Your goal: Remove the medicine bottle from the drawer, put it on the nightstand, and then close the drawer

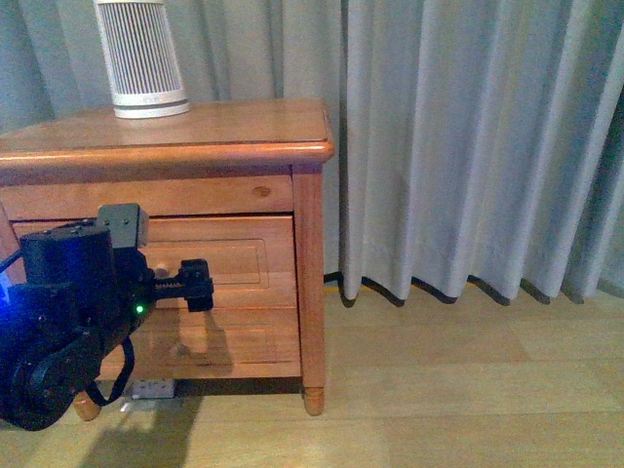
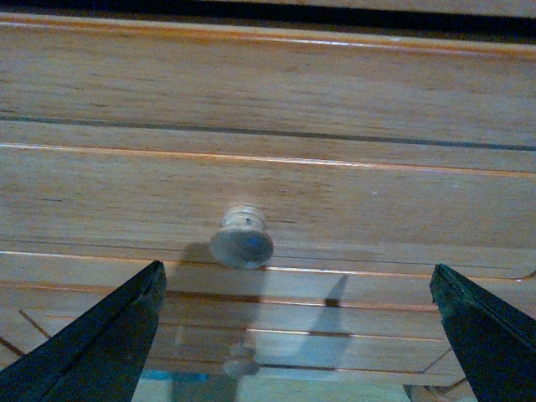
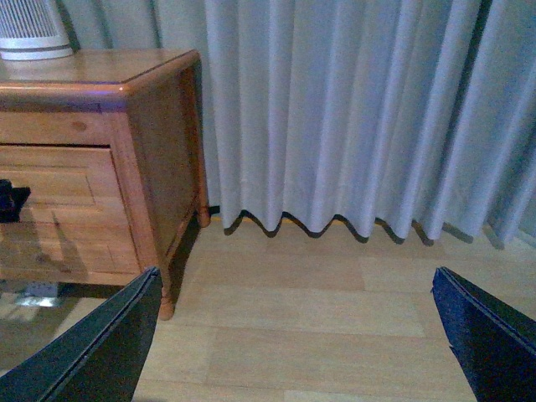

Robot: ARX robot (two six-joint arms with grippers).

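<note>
Knob (image 2: pixel 241 237) of what is probably the upper drawer (image 2: pixel 402 201) lies straight ahead of the left gripper (image 2: pixel 296 266), centred between its wide-spread fingers, untouched. That arm is nearer; the right gripper (image 3: pixel 295 276), also spread, hangs well apart. The medicine bottle is unseen, presumably inside the shut drawer. No legible writing.

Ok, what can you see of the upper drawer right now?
The upper drawer has an orange-brown wooden front with a raised panel and a small round greyish knob at its middle. It looks shut, its front flush with the nightstand frame, so nothing of its inside shows. The left gripper hovers open close before the front, the knob ahead between its fingers and untouched. The gripper's shadow falls on the wood.
</note>
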